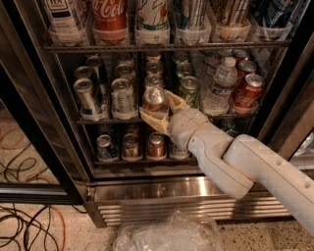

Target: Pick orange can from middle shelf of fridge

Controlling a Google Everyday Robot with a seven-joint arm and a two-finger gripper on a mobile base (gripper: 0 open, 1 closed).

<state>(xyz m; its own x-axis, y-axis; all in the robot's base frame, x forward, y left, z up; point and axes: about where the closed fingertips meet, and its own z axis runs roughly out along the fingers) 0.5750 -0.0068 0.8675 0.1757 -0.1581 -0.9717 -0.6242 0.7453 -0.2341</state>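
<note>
The orange can, coppery with a silver top, sits between the cream fingers of my gripper, at the front of the middle shelf of the fridge. The gripper is shut on the can, one finger low on its left and one on its right. My white arm reaches in from the lower right.
Silver cans, a green-and-white can, a water bottle and red cans flank the orange can. A rack of tall cans is above, small cans below. Cables and a plastic bag lie on the floor.
</note>
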